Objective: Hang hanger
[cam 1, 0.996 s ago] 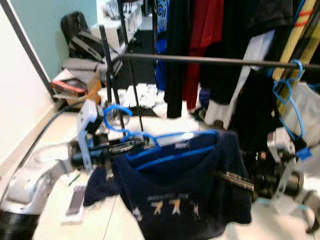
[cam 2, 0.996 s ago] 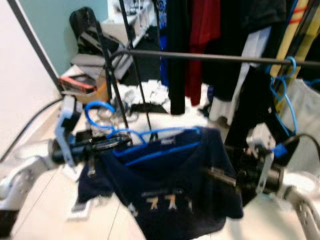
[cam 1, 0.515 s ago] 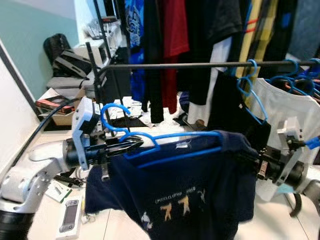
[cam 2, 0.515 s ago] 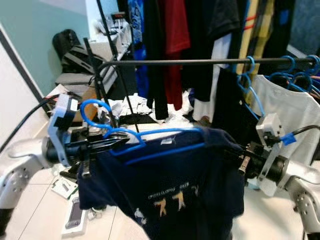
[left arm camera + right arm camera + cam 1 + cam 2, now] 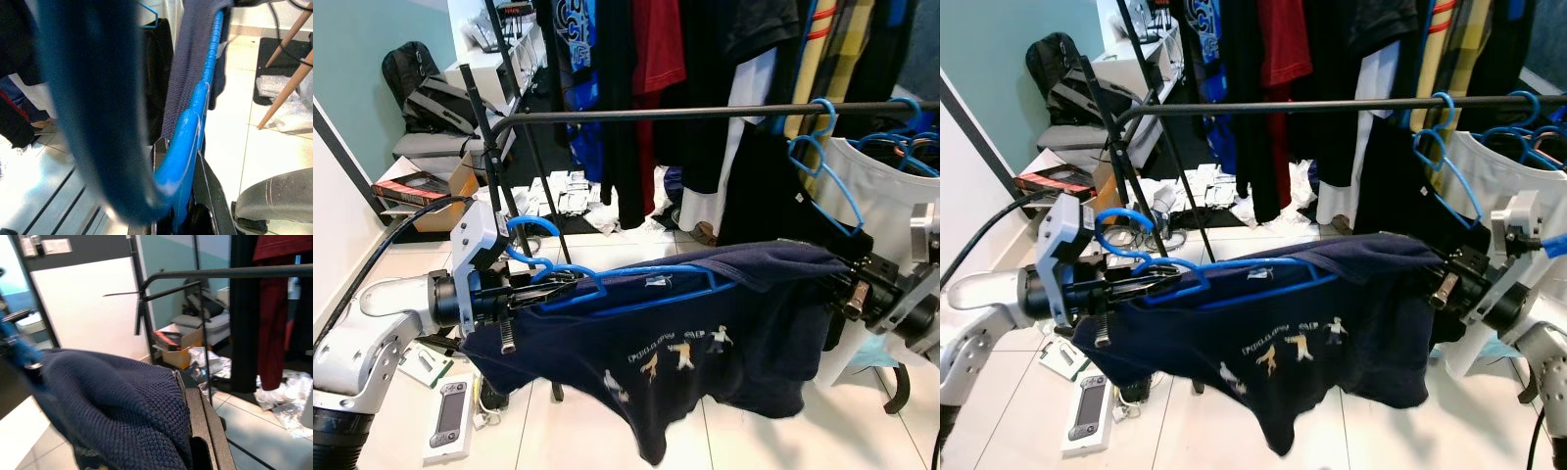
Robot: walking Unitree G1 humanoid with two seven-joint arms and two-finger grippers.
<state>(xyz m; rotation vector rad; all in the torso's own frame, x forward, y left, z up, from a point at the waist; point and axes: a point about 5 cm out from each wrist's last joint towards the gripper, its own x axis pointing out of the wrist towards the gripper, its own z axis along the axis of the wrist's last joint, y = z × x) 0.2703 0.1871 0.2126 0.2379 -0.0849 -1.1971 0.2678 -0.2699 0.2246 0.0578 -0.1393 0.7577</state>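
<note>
A blue plastic hanger (image 5: 636,279) carries a navy T-shirt (image 5: 685,362) with small printed figures. It is held level between my two arms, below the black clothes rail (image 5: 656,114). My left gripper (image 5: 546,287) is shut on the hanger just under its hook (image 5: 524,235); the left wrist view shows the blue hanger (image 5: 195,112) between the black fingers (image 5: 208,191). My right gripper (image 5: 845,284) is shut on the shirt's far shoulder, and in the right wrist view the navy shirt (image 5: 112,401) lies against a finger (image 5: 200,416).
The rail's black upright (image 5: 494,176) stands right behind my left gripper. Dark and red clothes (image 5: 656,59) hang behind the rail. Several blue hangers (image 5: 822,127) and a white garment (image 5: 891,196) crowd its right end. A game console (image 5: 450,416), boxes and bags (image 5: 431,98) litter the floor.
The camera has shifted and the picture has sharpened. My right gripper has drawn its end of the shirt out to the right, so the shirt now hangs wider and flatter.
</note>
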